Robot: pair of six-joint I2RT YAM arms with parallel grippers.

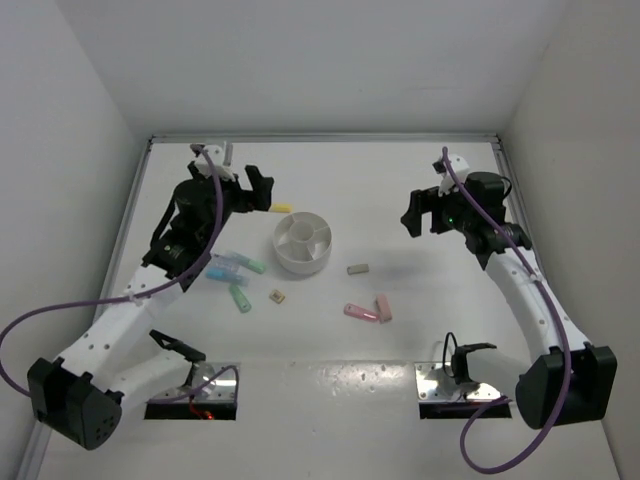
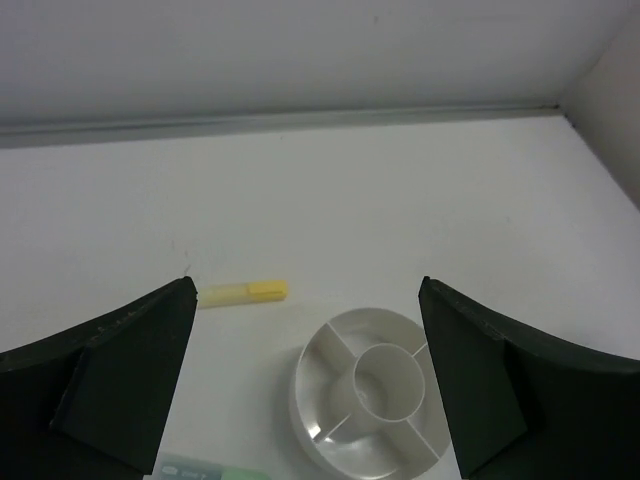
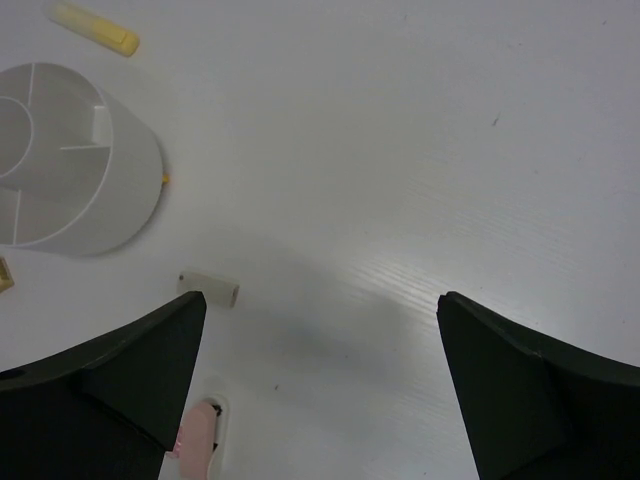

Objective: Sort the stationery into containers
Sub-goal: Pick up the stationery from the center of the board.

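The round white divided dish (image 1: pixel 303 243) stands mid-table with all its compartments empty; it also shows in the left wrist view (image 2: pixel 375 390) and the right wrist view (image 3: pixel 70 165). A yellow bar (image 1: pixel 281 208) lies just behind it (image 2: pixel 243 292). Blue and mint bars (image 1: pixel 232 266) and a mint bar (image 1: pixel 240 298) lie left of the dish. A tiny beige block (image 1: pixel 278 296) and a larger beige block (image 1: pixel 359 269) lie in front. Two pink bars (image 1: pixel 368 310) lie nearer. My left gripper (image 1: pixel 262 188) is open and empty, raised behind the dish (image 2: pixel 305 290). My right gripper (image 1: pixel 412 220) is open and empty, raised right of the dish (image 3: pixel 322 300).
White walls enclose the table on the left, back and right. The beige block (image 3: pixel 208 287) and one pink bar (image 3: pixel 198 435) lie by my right gripper's left finger. Two metal base plates (image 1: pixel 445 385) sit at the near edge.
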